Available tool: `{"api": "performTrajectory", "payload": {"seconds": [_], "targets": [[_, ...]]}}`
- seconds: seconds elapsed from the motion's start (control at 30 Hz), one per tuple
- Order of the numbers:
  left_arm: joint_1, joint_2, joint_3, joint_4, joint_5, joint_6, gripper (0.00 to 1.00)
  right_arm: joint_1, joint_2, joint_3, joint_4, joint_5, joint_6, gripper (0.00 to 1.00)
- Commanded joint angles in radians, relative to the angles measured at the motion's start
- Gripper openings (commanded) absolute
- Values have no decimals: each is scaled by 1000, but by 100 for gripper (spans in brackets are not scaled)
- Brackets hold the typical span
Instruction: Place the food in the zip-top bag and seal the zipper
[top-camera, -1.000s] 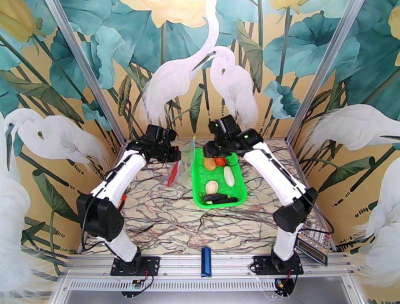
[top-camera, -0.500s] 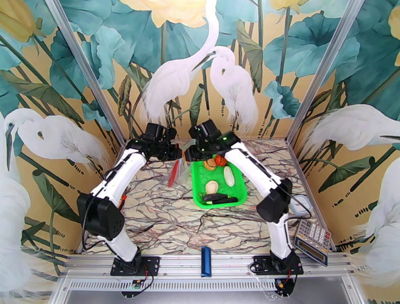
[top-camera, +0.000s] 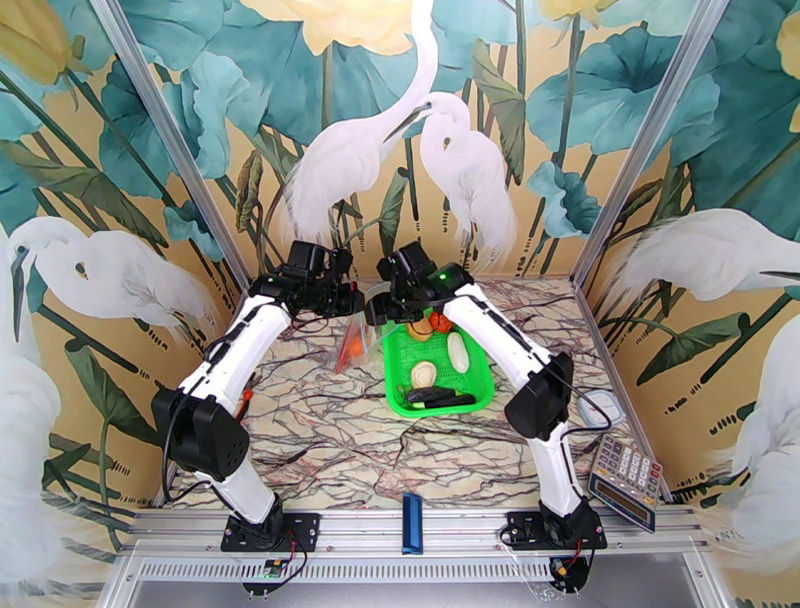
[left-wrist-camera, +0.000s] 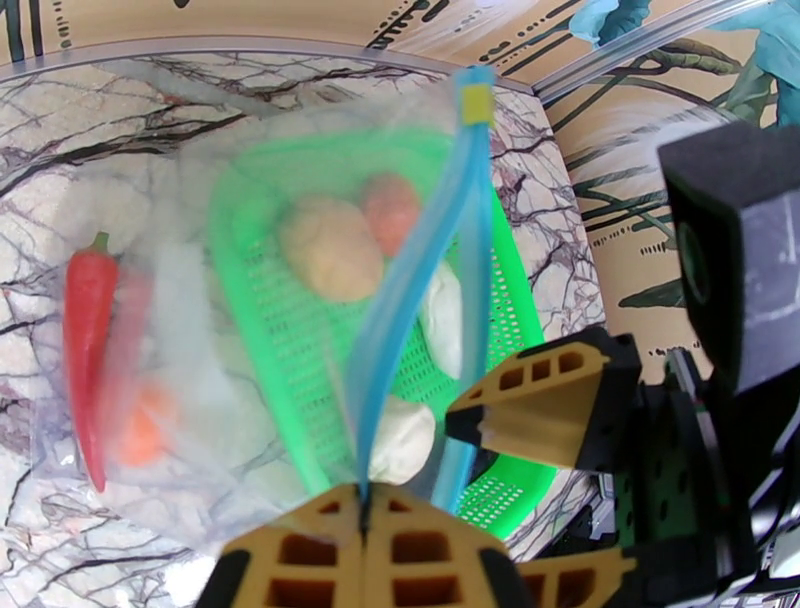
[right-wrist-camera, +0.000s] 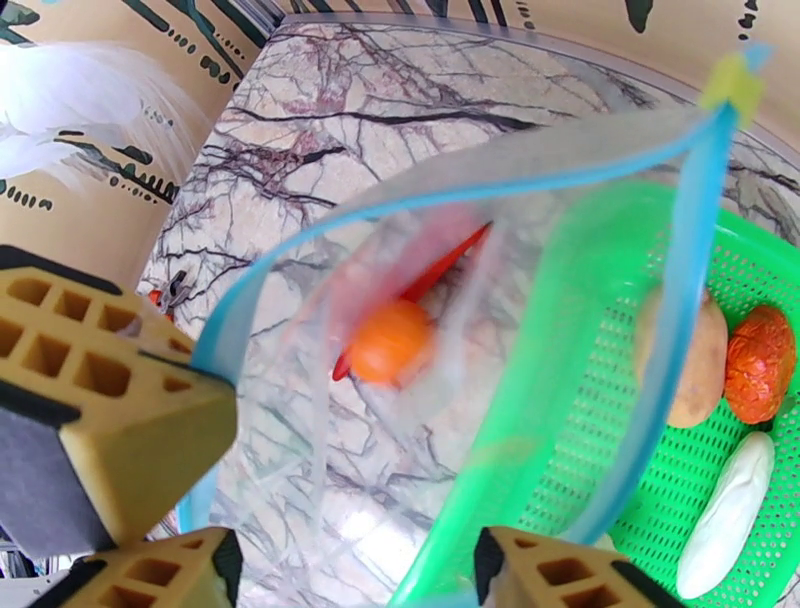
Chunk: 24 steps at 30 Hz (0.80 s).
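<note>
Near the middle of the table's (top-camera: 330, 440) far edge, the left claw (left-wrist-camera: 362, 500) is pinching the zip-top bag (left-wrist-camera: 190, 230) up by its zipper (left-wrist-camera: 415, 300), while the right claw (right-wrist-camera: 355, 570) is hovering wide and empty over the gaping mouth, nearer the food (right-wrist-camera: 690, 350) lying in the green basket (top-camera: 440, 409) alongside, toward the right edge.

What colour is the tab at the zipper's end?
Yellow. The tab on the zipper shows best in the left wrist view.
</note>
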Motion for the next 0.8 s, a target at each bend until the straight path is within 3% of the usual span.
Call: {"api": "performTrajectory", "payload": {"seconds": [0.0, 0.33, 0.57, 0.77], "targets": [[6, 2, 43, -36, -14, 8, 0, -19, -37, 14, -20, 38, -3, 68], [6, -5, 108, -176, -146, 93, 0, -105, -297, -422, 46, 75, 22, 68], [7, 9, 95, -175, -140, 94, 0, -103, -314, -652, 133, 54, 149, 68], [6, 18, 75, -152, -142, 94, 0, -99, -277, -701, 196, 106, 220, 68]]}}
